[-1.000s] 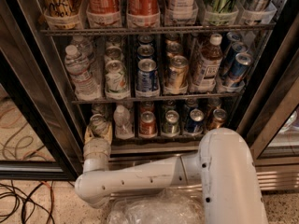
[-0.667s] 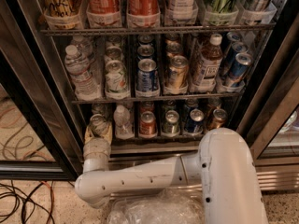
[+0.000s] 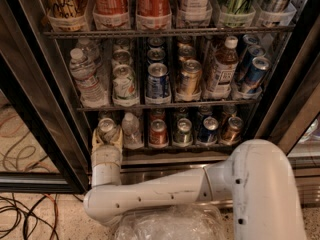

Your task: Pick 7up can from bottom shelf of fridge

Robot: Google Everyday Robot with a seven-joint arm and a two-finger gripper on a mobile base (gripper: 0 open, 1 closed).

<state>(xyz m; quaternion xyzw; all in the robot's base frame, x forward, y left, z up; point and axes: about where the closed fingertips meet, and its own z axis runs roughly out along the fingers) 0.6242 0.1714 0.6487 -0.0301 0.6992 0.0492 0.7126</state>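
The fridge (image 3: 47, 109) stands open in front of me, with black frames and wire racks of drinks. The 7up can (image 3: 106, 128), silver top and pale body, is held just above the far left of the bottom shelf (image 3: 190, 147). My gripper (image 3: 107, 136) reaches up from the white arm (image 3: 150, 194) to that spot. Its pale fingers (image 3: 95, 143) sit tight against both sides of the can, and the can's lower body is hidden behind them.
To the can's right on the bottom shelf stand a small water bottle (image 3: 131, 130), a red can (image 3: 158, 132), a silver can (image 3: 183, 131), a blue can (image 3: 208, 130) and a bronze can (image 3: 231, 129). Cables (image 3: 25, 214) lie on the floor at left. Crumpled clear plastic (image 3: 165, 225) lies under the arm.
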